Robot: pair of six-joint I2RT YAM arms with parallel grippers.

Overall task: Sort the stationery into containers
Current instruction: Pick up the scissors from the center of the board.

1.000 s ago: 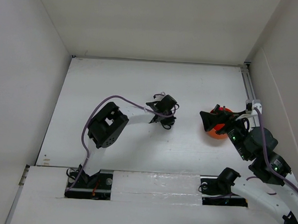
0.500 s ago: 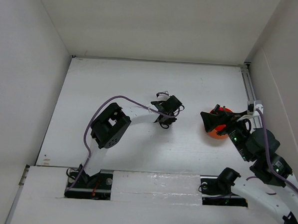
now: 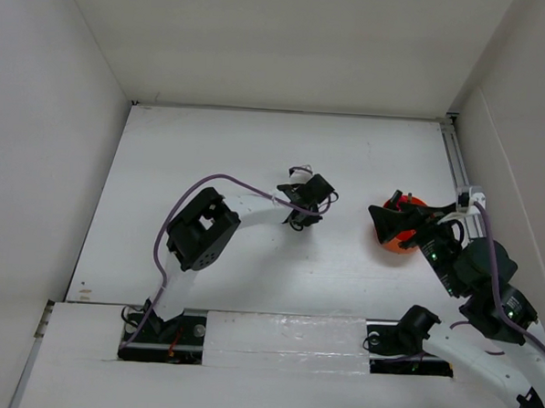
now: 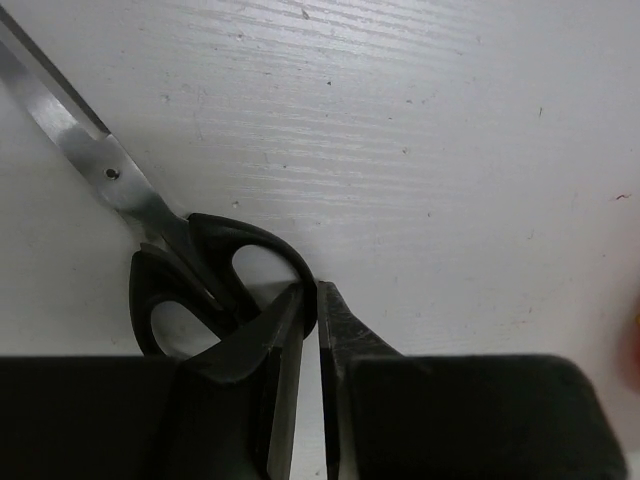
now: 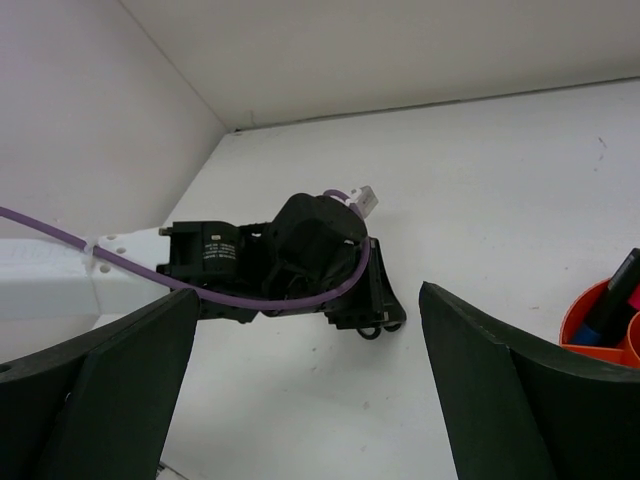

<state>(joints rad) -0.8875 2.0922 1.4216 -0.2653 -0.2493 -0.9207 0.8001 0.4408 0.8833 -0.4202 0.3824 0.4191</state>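
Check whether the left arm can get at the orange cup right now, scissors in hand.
Probably not cleanly. The left gripper, shut on the scissors, has bare table ahead, but the open right gripper hangs at the side of the orange cup facing it.

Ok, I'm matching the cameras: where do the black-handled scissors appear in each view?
Top external: black-handled scissors centre, mostly hidden under the left gripper.
Left wrist: black-handled scissors lower left, blades toward the top-left corner, handle between the fingers.
Right wrist: black-handled scissors lower centre, only handle loops showing.
Shared landmark: the left gripper, over the handle.
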